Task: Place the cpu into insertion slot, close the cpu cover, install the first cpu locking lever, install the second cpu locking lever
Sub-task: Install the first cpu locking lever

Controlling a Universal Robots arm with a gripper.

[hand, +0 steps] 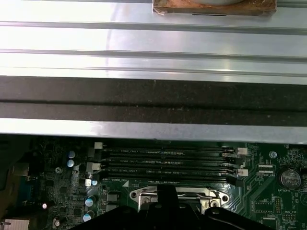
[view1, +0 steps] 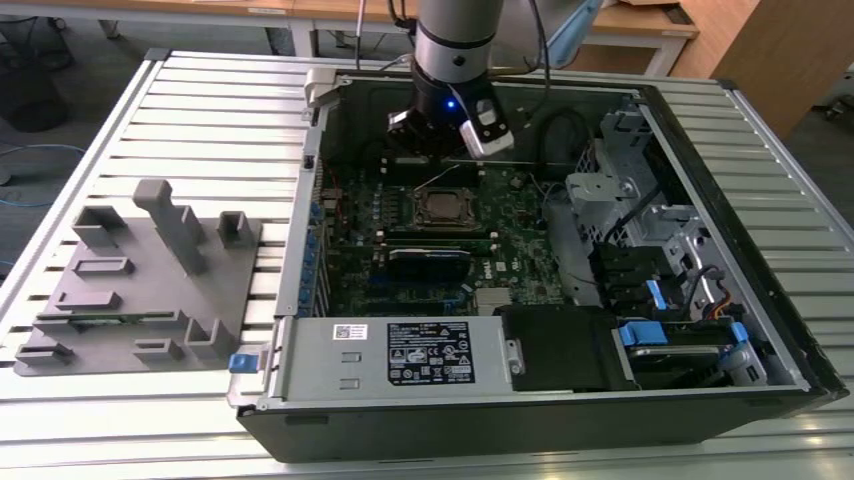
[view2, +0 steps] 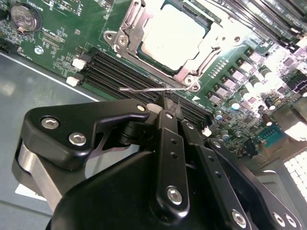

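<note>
One thin wire locking lever (view2: 144, 89) is just beside the fingertips, not in hand. In the second wrist view it slants away from the edge of the insertion slot (view2: 111, 38), across the black memory slots (view2: 115, 72), and the gripper (view2: 166, 100) sits right at it. Fingertips are pressed together with no gap seen; the wire is not nipped between them. The cpu (view2: 175, 31) lies seated in the slot, and the cpu cover (view2: 130, 21) looks folded flat around it. In the exterior view the socket sits just above frame centre and the arm hangs over it at upper middle, inside the open computer case (view1: 507, 425). Judgement: bear on the lever near its hooked free end, keep the stroke low and slightly sideways so the wire slips under its catch, and keep off the memory slots alongside. Hard to make out: the catch itself, the lever's hinge end, and which of the two levers this is. The gripper's own body blocks the near socket edge in the first wrist view.
</note>
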